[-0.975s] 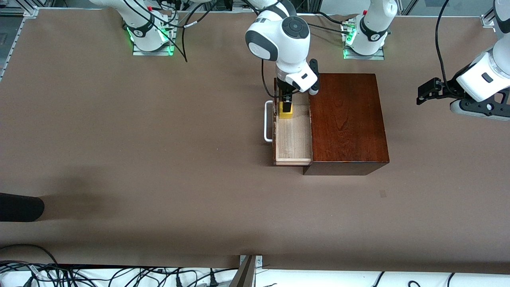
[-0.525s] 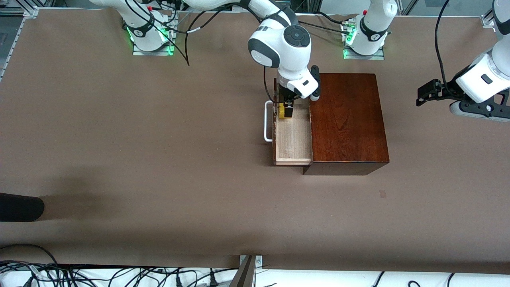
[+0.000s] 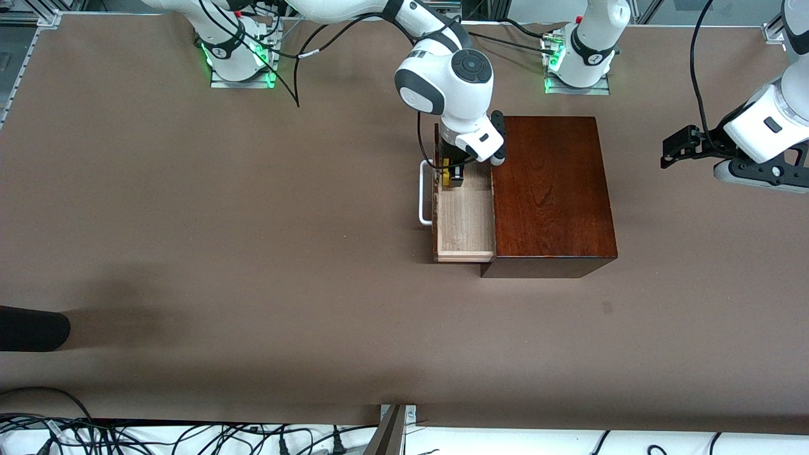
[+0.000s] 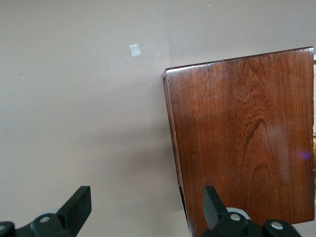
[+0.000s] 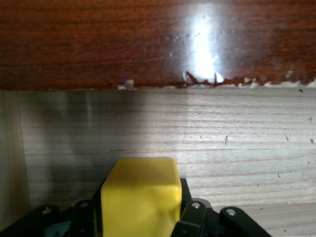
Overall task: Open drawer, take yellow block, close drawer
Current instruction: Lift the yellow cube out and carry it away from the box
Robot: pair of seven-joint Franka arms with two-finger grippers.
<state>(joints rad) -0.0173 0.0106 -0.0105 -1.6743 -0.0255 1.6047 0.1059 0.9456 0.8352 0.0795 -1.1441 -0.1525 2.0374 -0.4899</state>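
Note:
The drawer (image 3: 464, 221) of the dark reddish-brown wooden box (image 3: 550, 189) stands pulled out toward the right arm's end of the table, with its pale interior and white bar handle (image 3: 425, 193) showing. My right gripper (image 3: 452, 175) is down inside the drawer, at the end farther from the front camera, closing on the yellow block (image 3: 446, 175). In the right wrist view the block (image 5: 140, 195) sits between the fingers over the pale drawer floor (image 5: 237, 148). My left gripper (image 3: 676, 148) waits open and empty over the table beside the box; it also shows in the left wrist view (image 4: 146, 210).
The box's top (image 4: 242, 143) shows in the left wrist view. A small pale mark (image 3: 607, 308) lies on the brown table nearer the front camera than the box. A dark object (image 3: 31, 328) juts in at the right arm's end. Cables (image 3: 189, 436) run along the front edge.
My right gripper has lowered into the drawer around the yellow block, which now shows less in the front view. The left arm has barely moved.

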